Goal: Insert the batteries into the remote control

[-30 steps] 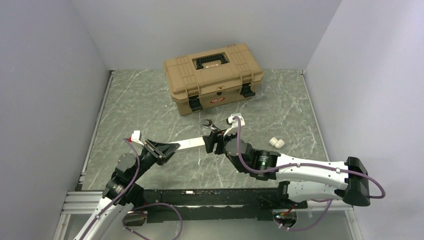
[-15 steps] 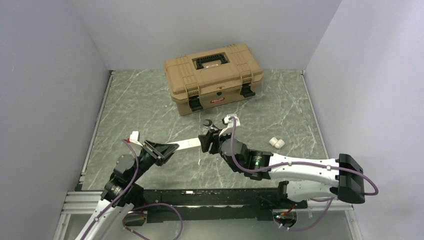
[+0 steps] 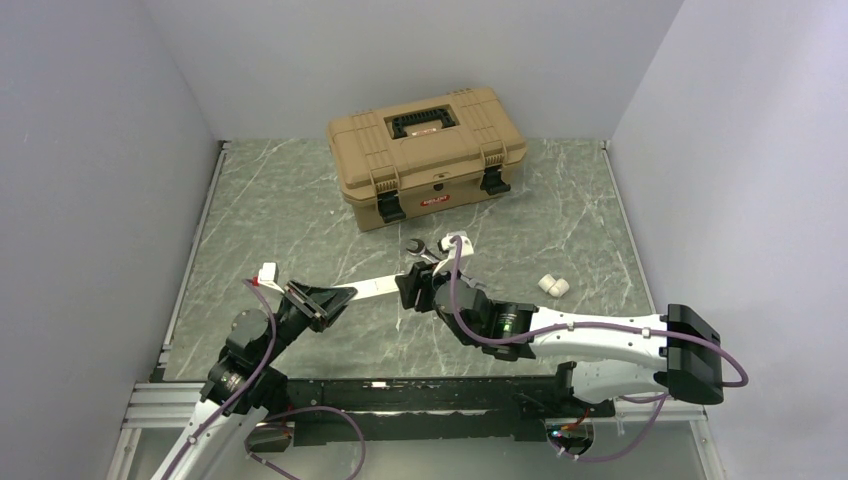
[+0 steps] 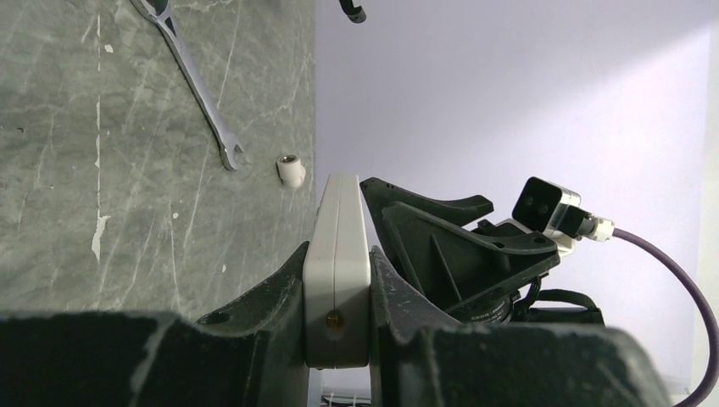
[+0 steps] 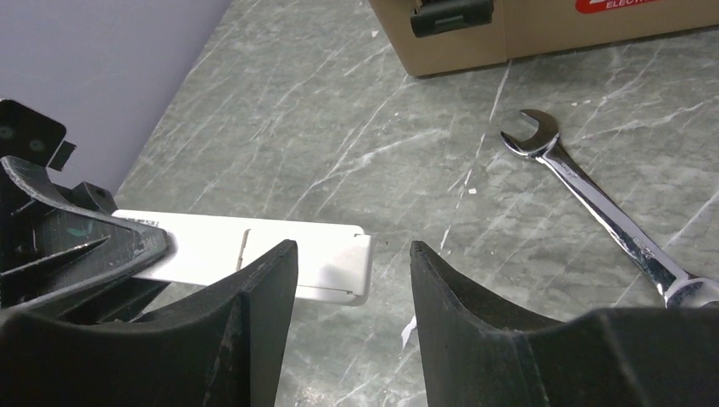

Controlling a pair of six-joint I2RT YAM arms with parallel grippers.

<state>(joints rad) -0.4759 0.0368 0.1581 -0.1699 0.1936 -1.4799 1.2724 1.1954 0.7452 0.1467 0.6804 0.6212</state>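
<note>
The remote control (image 3: 375,288) is a slim white bar held level above the table. My left gripper (image 3: 322,302) is shut on its left end. In the left wrist view the remote control (image 4: 337,254) stands edge-on, clamped between both fingers of the left gripper (image 4: 337,315). My right gripper (image 3: 414,287) stands open at the remote's free end. In the right wrist view that end of the remote control (image 5: 326,254) lies between the spread fingers of the right gripper (image 5: 352,251), with a gap to the right finger (image 5: 475,322). One small white pipe elbow lies on the table to the right.
A tan toolbox (image 3: 426,153) with black latches stands shut at the back of the table. A steel wrench (image 3: 421,250) lies just behind my right gripper, and in the right wrist view the wrench (image 5: 606,212) lies to the right. Grey walls close in both sides.
The right arm has slid left, bringing its gripper over the remote's free end, and its jaws have narrowed. The left gripper and remote have stayed put.
</note>
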